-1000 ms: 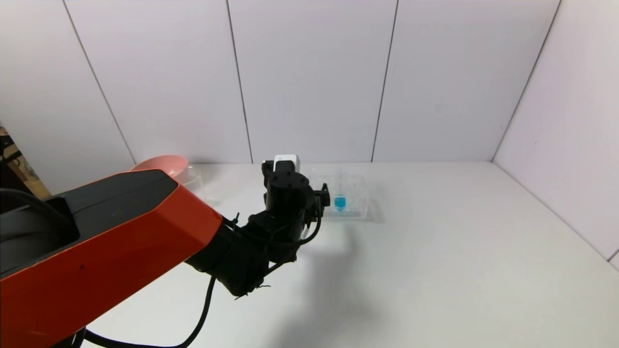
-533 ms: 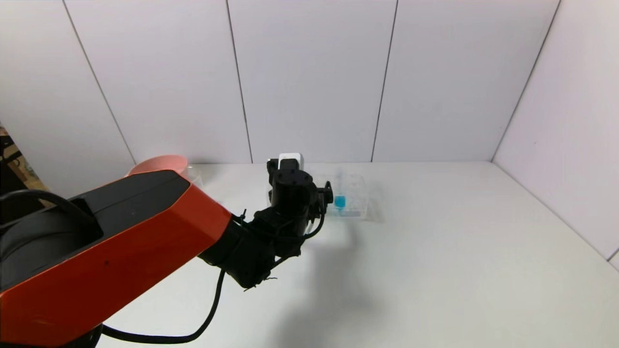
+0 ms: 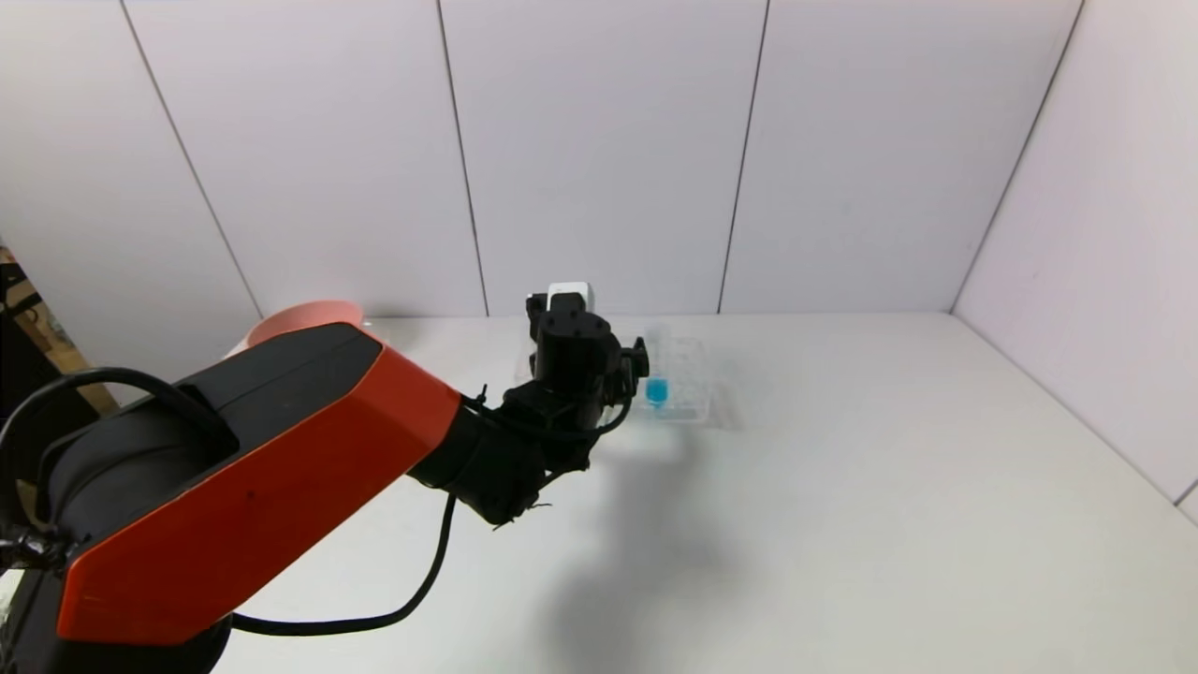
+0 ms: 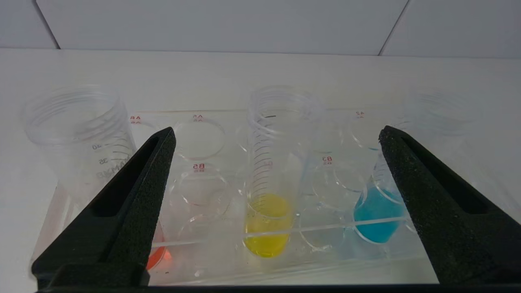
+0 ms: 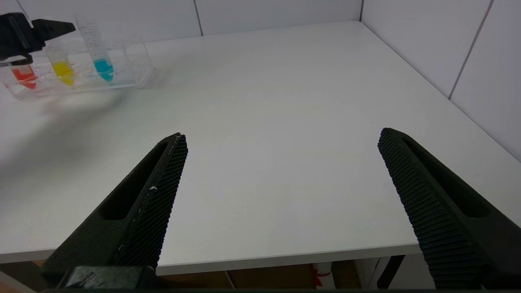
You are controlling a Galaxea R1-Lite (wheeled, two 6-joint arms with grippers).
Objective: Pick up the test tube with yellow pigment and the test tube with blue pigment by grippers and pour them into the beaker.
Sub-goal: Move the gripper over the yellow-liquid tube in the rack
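White tabletop (image 3: 842, 487), enclosed by pale panelled walls; contents listed below.

Item 1, left gripper (image 4: 276, 138): fingers spread wide, nothing between them. Over the last second it has travelled forward toward 12 o'clock, from short of the clear tube rack (image 3: 688, 412) to right at its near side. In its wrist view it is lined up on the yellow tube, one finger to each side, not touching it.

Item 2, test tube with yellow pigment (image 4: 268, 211): upright in the rack's front row, middle position. Hidden behind the arm in the head view.

Item 3, test tube with blue pigment (image 3: 657, 386): upright in the same rack, at 3 o'clock of the yellow tube. Undisturbed.

Item 4, test tube with red liquid (image 5: 25, 76): same rack, at 9 o'clock of the yellow tube. Not required.

Item 5, pink bowl (image 3: 299, 316): far back at 10 o'clock, partly behind the arm. The beaker is not clearly visible.

Item 6, right gripper (image 5: 281, 162): fingers apart, empty, parked over the table's near edge, well apart from the rack.

Assessment: approach to the yellow tube looks nearly complete; closing and lifting likely follow. Nothing poured yet.
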